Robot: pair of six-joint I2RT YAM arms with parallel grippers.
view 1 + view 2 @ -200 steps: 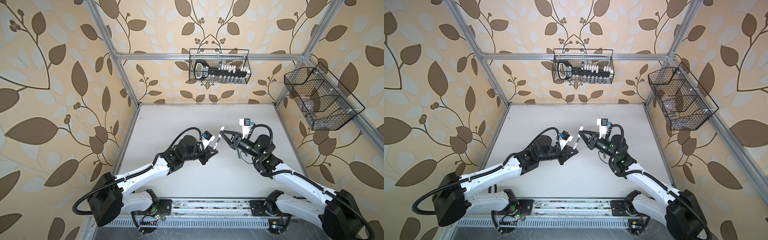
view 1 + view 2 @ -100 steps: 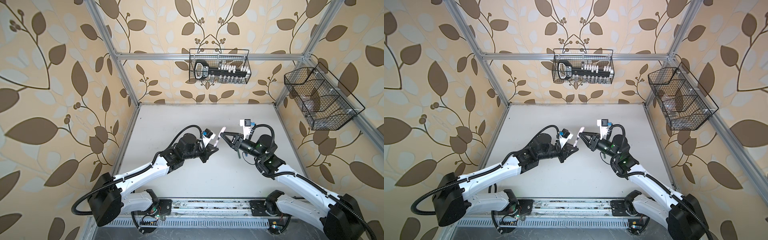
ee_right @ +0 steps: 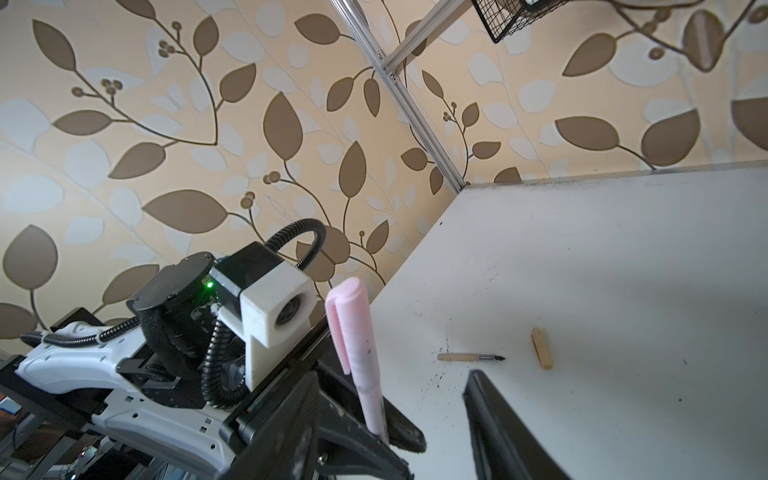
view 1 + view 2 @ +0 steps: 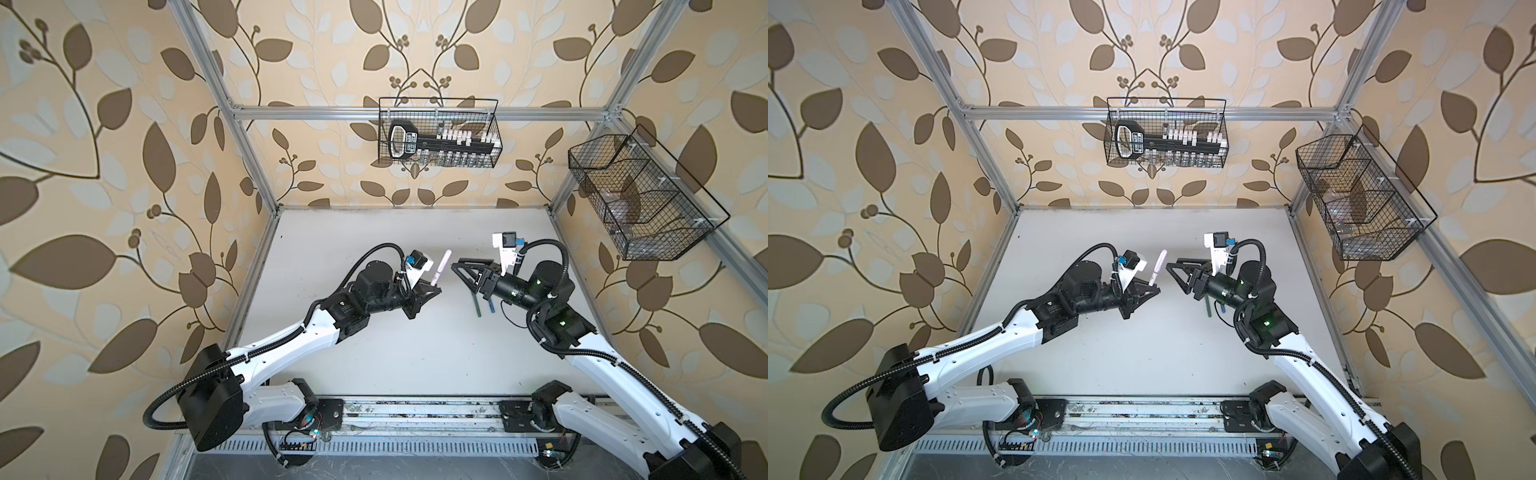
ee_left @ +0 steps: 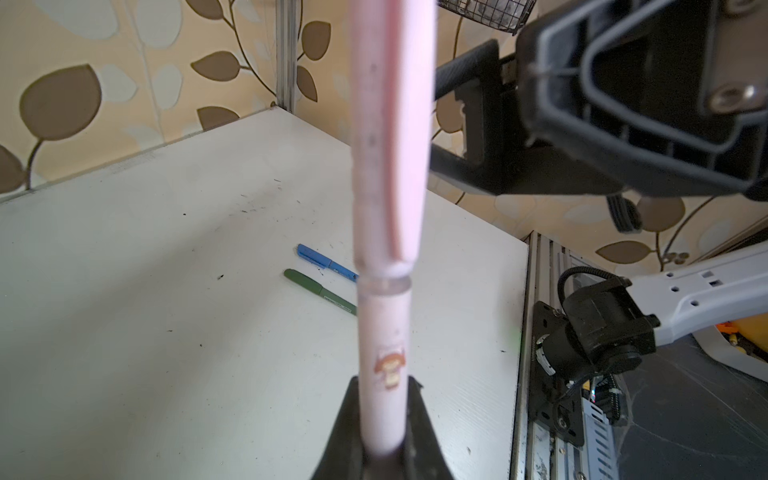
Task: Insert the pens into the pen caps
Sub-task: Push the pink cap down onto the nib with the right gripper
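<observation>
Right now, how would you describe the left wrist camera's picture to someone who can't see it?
A capped pale pink pen, clamped in the left gripper, fills the middle. Behind it, a blue pen and a green pen lie side by side on the white table, with the right gripper open nearby.

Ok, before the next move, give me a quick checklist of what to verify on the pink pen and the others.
1. Pink cap on the pink pen: ok, it sits over the pen's end. Whether it is fully clicked home: cannot tell.
2. Left gripper shut on the pink pen's lower body: ok.
3. Right gripper open and apart from the pink cap: ok.
4. Blue pen and green pen capped, lying side by side on the table: ok.
5. Tan pen capped: not ok. Its tip is bare and the tan cap lies apart from it.
</observation>
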